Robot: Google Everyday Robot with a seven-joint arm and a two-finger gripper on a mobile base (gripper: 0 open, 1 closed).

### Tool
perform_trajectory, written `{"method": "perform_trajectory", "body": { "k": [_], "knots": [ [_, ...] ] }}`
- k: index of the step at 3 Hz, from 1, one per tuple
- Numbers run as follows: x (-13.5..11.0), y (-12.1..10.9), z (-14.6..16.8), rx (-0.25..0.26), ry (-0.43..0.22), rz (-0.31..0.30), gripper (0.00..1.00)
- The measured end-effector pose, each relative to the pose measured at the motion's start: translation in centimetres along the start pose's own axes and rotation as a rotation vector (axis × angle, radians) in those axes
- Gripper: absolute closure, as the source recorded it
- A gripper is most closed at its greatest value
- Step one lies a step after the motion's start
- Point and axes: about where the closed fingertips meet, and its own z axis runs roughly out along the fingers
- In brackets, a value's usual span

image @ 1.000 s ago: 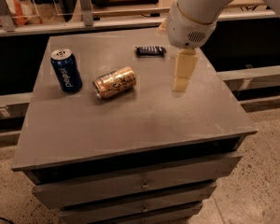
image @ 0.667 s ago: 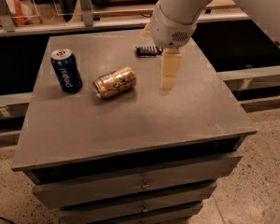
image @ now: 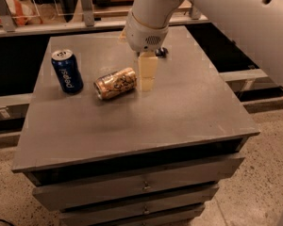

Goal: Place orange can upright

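Bench [image: 179, 121]: grey drawer unit, flat top carrying everything.

Arm [image: 151, 13]: came in from the upper right, wrist over the rear centre of the top.

Blue can [image: 67, 71]: upright, left side, well apart from the arm.

Orange can [image: 115, 83]: lying on its side near the middle of the top, long axis roughly left-right, one end toward the blue can.

Gripper [image: 147, 83]: pointed down, tip just beside the orange can's right end. Contact could not be made out. It carried nothing, and it was fully open.

Small dark object [image: 160, 52]: behind the wrist, partly hidden.

Handling, judged: thin metal, so probably light, though full or empty is unknown. It is stiff enough but would dent if squeezed hard, and it is smooth and round, so it is liable to roll. The best hold looked to be across the mid-body with moderate squeeze, then pivoting onto the base.
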Motion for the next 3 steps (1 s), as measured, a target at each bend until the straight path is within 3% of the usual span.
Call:
{"method": "perform_trajectory", "body": {
  "k": [3],
  "knots": [
    [-3.6, -2.0, 5.3, -0.022, 0.058, -0.056, 0.00]
  ]
}}
